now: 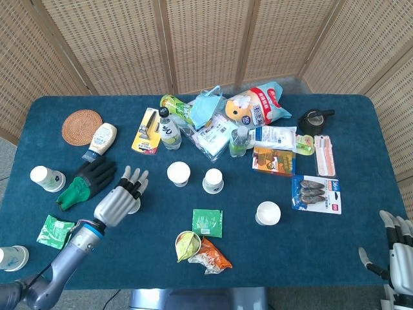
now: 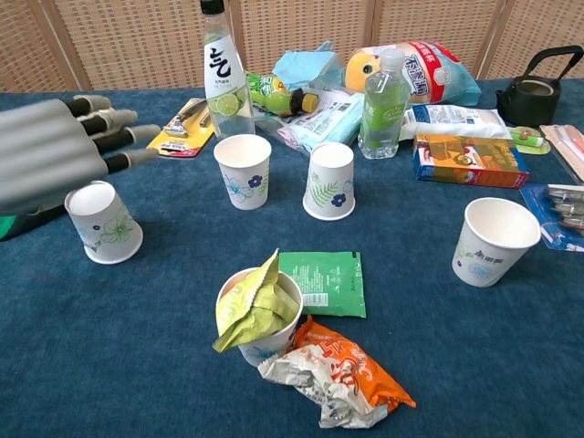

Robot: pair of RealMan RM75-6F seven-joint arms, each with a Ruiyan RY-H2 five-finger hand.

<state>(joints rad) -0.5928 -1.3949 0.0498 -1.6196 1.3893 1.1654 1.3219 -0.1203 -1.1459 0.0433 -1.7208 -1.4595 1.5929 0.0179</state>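
Fingers of the left hand stretch out straight and slightly apart, released, hovering just above an upside-down paper cup that stands flat on the blue counter; from the chest view the palm sits right over the cup's base, and whether it touches cannot be told. Just beside that hand, toward the counter's left edge, lies a black and green glove. Two more paper cups stand near the middle, one upright and one inverted, close to a clear bottle. Nearer the front edge a cup stuffed with a yellow-green wrapper touches an orange snack bag and sits beside a green sachet. At the far right corner, the right hand shows only in the head view, its fingers spread and holding nothing, well apart from everything.
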